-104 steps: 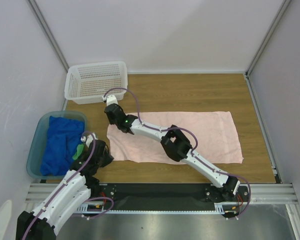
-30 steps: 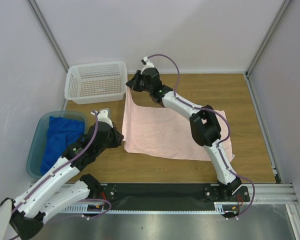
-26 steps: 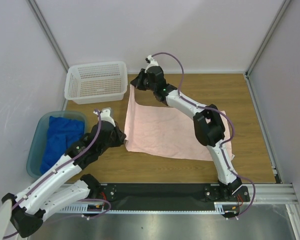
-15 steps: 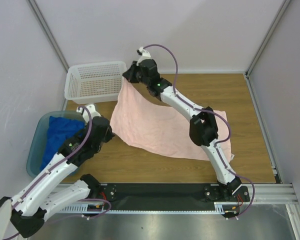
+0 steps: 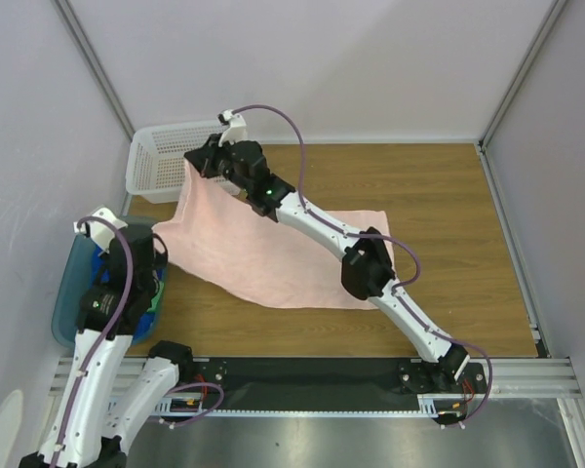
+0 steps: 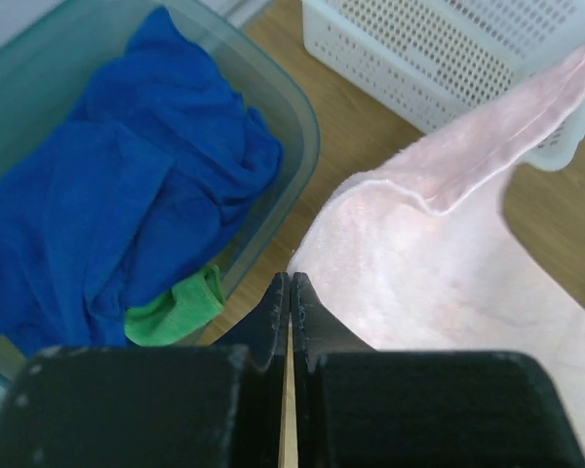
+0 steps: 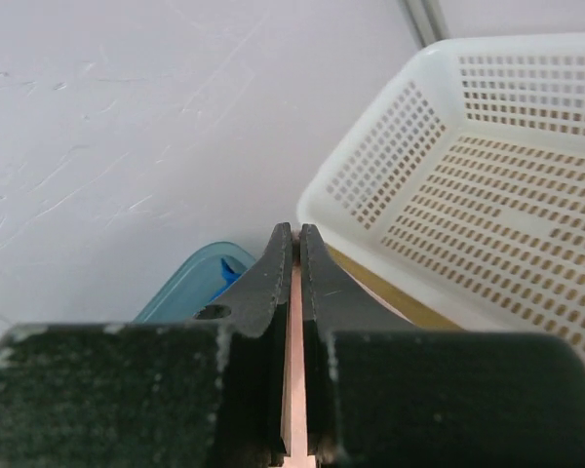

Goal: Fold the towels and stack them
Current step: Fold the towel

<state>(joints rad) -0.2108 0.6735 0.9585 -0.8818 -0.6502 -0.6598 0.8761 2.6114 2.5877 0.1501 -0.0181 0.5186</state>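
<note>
The pale pink towel (image 5: 263,253) lies partly on the wooden table, its left end lifted and stretched. My right gripper (image 5: 193,164) is shut on its far-left corner, raised in front of the white basket; a pink strip (image 7: 295,370) shows between the jaws. My left gripper (image 5: 161,242) is shut at the towel's near-left corner (image 6: 312,255), beside the teal tub's rim. The pink towel (image 6: 448,273) sags between the two grips. The blue towel (image 6: 127,195) lies crumpled in the tub with the green towel (image 6: 175,307) peeking out under it.
The white perforated basket (image 5: 161,156) stands at the back left, just behind the right gripper. The teal tub (image 5: 66,302) sits at the left table edge under the left arm. Bare wood (image 5: 448,195) stretches to the right of the pink towel.
Both grippers have swung left, dragging the pink towel's left end with them. The right one went to the basket's front. The left one went from the table's left half to the tub.
</note>
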